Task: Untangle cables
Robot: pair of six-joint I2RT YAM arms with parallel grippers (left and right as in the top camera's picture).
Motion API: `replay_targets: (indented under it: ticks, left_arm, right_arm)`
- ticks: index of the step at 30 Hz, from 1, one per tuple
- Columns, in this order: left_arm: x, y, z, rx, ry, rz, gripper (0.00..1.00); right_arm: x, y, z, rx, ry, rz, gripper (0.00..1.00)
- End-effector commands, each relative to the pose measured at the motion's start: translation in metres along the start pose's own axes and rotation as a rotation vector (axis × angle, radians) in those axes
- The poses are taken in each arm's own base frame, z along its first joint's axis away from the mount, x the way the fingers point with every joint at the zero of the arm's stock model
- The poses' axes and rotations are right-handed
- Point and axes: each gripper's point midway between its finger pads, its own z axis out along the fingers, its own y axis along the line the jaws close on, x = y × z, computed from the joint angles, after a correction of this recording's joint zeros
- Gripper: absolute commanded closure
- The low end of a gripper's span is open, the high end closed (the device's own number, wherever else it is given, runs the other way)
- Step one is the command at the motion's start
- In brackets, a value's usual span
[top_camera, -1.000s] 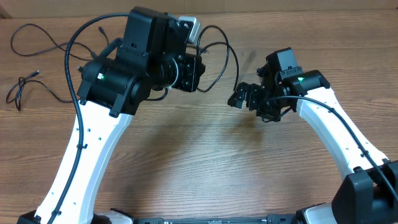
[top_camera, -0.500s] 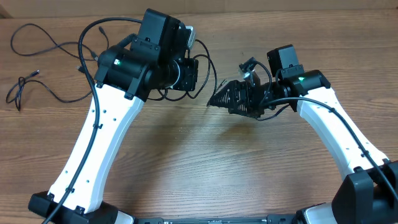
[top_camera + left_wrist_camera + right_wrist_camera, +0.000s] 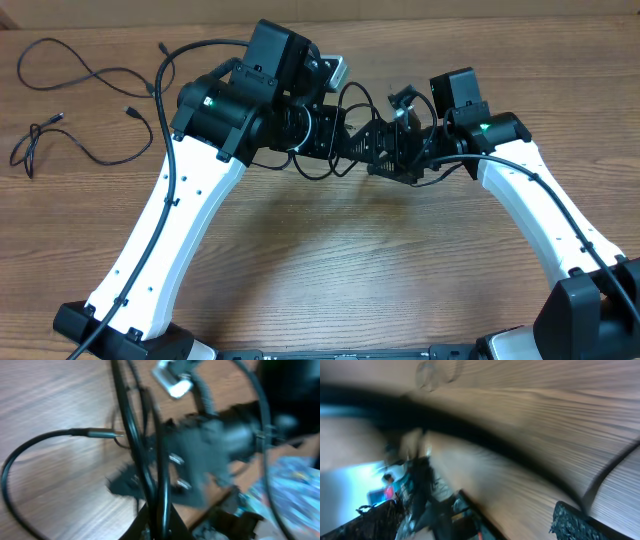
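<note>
My left end effector (image 3: 159, 525) is clamped on the cables (image 3: 145, 460) mid-table toward the far edge, right end effector (image 3: 375, 152) spread apart beside them; thin, limp, slippery cords, so I'd grab near a plug (image 3: 102, 434)

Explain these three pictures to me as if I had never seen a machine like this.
Two white and black robot arms work at a wooden table. One picture looks down from above; the other two come from small cameras on the wrists, and the right wrist one is too blurred to read. The left gripper is shut on thin black cables, lifted in loops between the arms. The right gripper is open, right beside those loops. Another thin black cable lies loose at the far left of the table. A small silver plug shows in the left wrist view.
</note>
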Motion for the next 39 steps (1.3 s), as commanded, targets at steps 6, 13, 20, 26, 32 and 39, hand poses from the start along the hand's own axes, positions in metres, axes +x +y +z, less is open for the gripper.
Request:
replay_targets:
  ticks: [6, 13, 20, 26, 32, 39]
  left_arm:
    - [0.005, -0.017, 0.001, 0.108, 0.031, 0.051, 0.79]
    - [0.004, -0.013, 0.000, 0.091, 0.030, 0.045, 0.80]
    - [0.004, 0.005, 0.001, -0.012, 0.022, 0.032, 0.79]
    - [0.011, 0.042, -0.003, -0.223, 0.029, -0.037, 0.54]
    - [0.011, 0.051, -0.005, -0.272, 0.026, -0.037, 0.31]
    - [0.004, 0.072, -0.012, -0.402, -0.034, -0.122, 0.11]
  right_arm:
    - [-0.015, -0.070, -0.018, 0.400, -0.150, 0.150, 0.05]
    - [-0.009, -0.107, -0.039, 0.629, -0.187, 0.194, 0.05]
    - [-0.005, -0.099, -0.033, 0.574, -0.157, 0.199, 0.04]
    - [-0.004, -0.096, -0.031, 0.556, -0.149, 0.200, 0.04]
    - [0.018, -0.074, -0.018, 0.423, -0.025, 0.195, 0.04]
    - [0.063, -0.072, -0.006, 0.459, 0.164, 0.079, 0.03]
